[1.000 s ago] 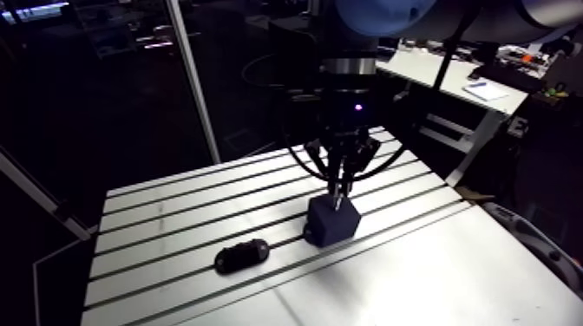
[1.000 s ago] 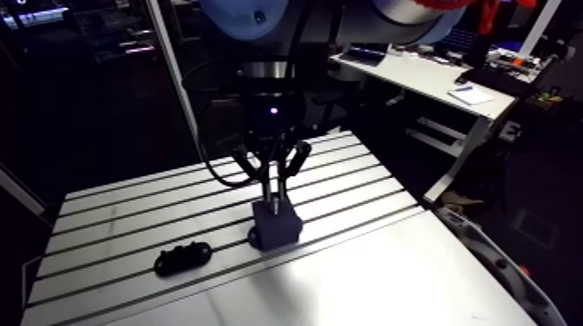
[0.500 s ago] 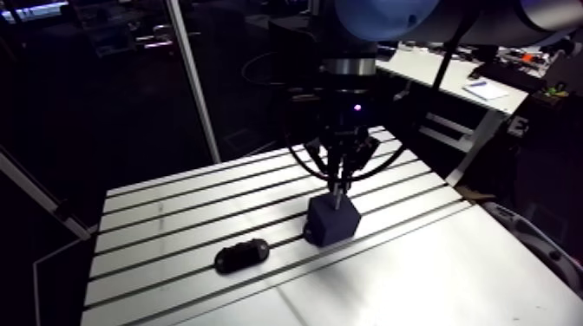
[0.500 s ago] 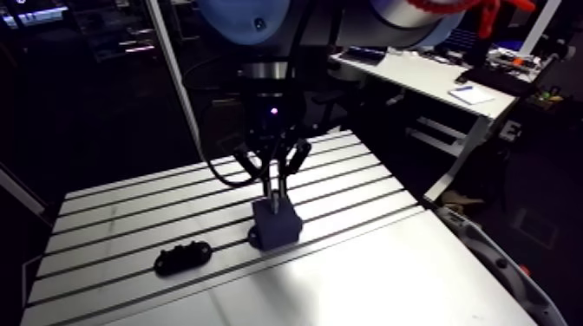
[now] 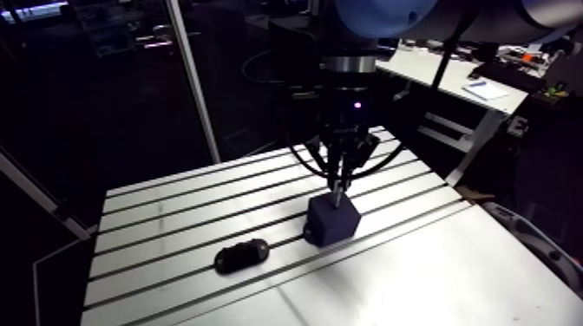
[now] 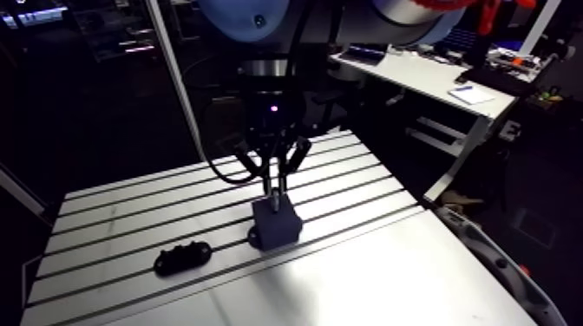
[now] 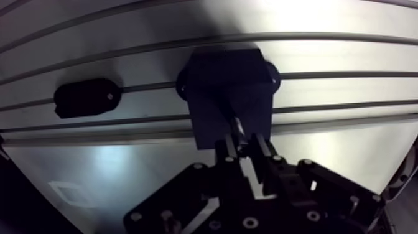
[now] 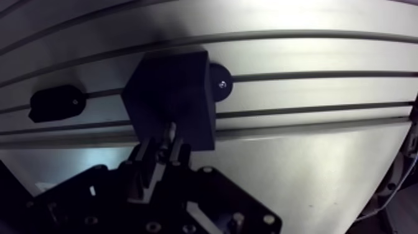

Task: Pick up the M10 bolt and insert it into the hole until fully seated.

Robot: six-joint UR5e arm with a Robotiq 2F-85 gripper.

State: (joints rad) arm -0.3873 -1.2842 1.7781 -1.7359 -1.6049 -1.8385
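As I looked down past the wrist, the fingers (image 7: 261, 152) were closed on the M10 bolt (image 7: 236, 127), a slim bright shank held upright between them with its lower end pointing at the top of the dark block (image 7: 230, 81). The pick-up looked done to me. I could not see the hole itself, hidden under the bolt, nor tell whether the tip had entered or only touched the block's top face. In the arm view a length of shank showed above the block, so I judged the seating was left to do. Farther off, a black oval fixture (image 7: 86, 98) lay apart from the block on the slotted bench (image 7: 348, 56).
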